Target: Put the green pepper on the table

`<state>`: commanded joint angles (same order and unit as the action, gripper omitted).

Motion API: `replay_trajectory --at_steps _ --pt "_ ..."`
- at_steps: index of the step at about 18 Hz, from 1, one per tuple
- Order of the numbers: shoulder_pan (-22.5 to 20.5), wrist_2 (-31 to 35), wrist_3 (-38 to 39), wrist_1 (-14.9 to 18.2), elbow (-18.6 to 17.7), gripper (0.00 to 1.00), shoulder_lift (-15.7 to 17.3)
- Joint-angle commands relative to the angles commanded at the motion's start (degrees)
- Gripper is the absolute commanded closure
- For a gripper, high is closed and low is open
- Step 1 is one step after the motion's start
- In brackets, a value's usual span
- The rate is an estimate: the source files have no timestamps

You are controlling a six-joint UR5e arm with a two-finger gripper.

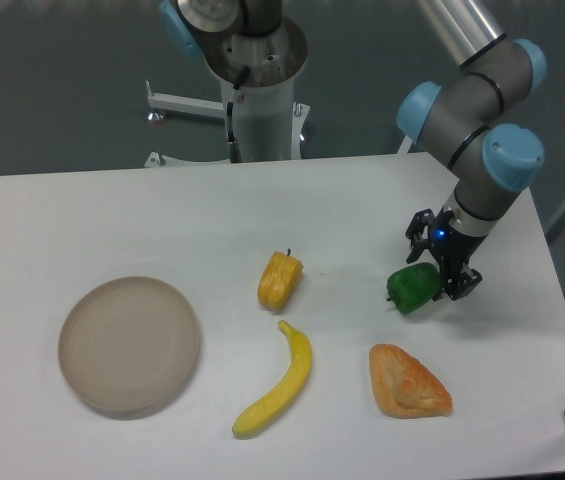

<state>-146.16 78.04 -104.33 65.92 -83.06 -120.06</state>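
Note:
The green pepper [412,288] is small, glossy and dark green. It rests on the white table [112,220] at the right, between the yellow pepper and the table's right edge. My gripper [434,272] stands low over it, coming in from the upper right. Its black fingers [469,282] are slightly spread on either side of the pepper's right end, and the gripper is open. The part of the pepper under the fingers is hidden.
A yellow-orange pepper [279,279] lies mid-table with a banana [280,382] just below it. A croissant-like pastry [407,382] sits right below the green pepper. A round beige plate [129,345] is at the left. The robot's base column [260,95] rises behind the table.

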Motion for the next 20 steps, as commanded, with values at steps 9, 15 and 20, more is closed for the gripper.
replay_trajectory --at_steps 9,15,20 --pt "0.1 6.5 0.0 -0.1 5.4 0.0 0.1" --pt "1.5 12.0 2.4 -0.1 9.6 0.0 -1.4" --pt "3.5 16.0 5.4 0.1 13.4 0.0 -3.4"
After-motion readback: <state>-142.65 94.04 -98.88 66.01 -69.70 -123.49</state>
